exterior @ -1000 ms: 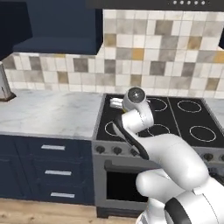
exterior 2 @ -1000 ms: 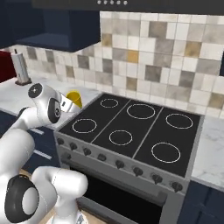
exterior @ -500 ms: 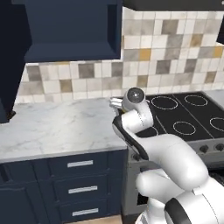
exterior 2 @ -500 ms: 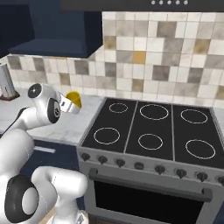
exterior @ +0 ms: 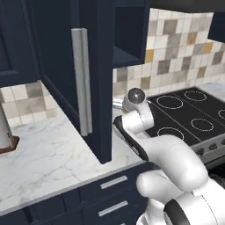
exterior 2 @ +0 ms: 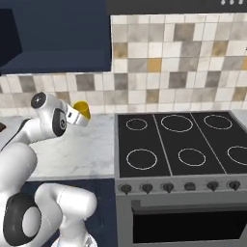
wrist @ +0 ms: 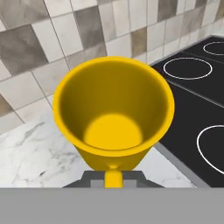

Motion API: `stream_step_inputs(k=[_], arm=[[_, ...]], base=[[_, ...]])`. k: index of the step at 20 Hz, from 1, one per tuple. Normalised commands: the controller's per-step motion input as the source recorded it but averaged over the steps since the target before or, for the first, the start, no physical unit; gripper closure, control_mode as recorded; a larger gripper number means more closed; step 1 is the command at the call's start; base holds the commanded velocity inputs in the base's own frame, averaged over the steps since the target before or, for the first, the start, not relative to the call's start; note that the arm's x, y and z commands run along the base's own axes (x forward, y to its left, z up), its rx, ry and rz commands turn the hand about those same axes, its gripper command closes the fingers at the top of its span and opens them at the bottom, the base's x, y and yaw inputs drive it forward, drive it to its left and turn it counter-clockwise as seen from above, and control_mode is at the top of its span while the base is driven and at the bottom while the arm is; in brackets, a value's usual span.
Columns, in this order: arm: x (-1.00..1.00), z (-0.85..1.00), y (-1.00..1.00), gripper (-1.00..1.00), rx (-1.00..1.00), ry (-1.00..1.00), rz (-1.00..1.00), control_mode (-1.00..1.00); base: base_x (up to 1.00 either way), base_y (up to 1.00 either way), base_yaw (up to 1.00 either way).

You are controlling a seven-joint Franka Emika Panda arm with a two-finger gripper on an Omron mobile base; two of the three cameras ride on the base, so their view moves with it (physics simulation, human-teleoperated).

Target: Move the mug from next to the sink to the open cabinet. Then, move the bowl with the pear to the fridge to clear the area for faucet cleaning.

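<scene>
Hand [exterior 2: 77, 116] stays clenched on the mug [wrist: 114, 117] while the open cabinet [exterior: 83, 79] has come close.

Arm folded low; gripper [exterior 2: 76, 116] clamped, pointing sideways

I see even, bright rendered light; soft shade sits under the open cabinet [exterior: 101, 79] on the marble surface [exterior: 48, 158]. My views look slightly soft, without glare.
</scene>
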Motion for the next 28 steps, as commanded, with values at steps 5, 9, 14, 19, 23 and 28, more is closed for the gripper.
stream_step_inputs(k=[5, 9, 14, 19, 23, 28], arm=[[0.00, 0.00, 0.00, 1.00, 0.00, 0.00, 0.00, 1.00], [0.00, 0.00, 0.00, 1.00, 0.00, 0.00, 0.00, 1.00], [-0.29, 0.55, 0.08, 1.00, 0.00, 0.05, 0.14, -1.00], [-0.97, 0.94, 0.01, 1.00, -0.04, 0.03, 0.50, -1.00], [-0.99, 0.75, 0.00, 1.00, -0.01, -0.05, 0.58, -1.00], [-0.40, 1.00, 0.00, 1.00, 0.00, -0.26, 0.38, -1.00]], base=[[0.42, 0.13, -0.01], [0.83, 0.34, -0.01], [0.01, 0.03, 0.00], [0.00, 0.00, 0.00], [0.00, 0.00, 0.00], [0.00, 0.00, 0.00]])
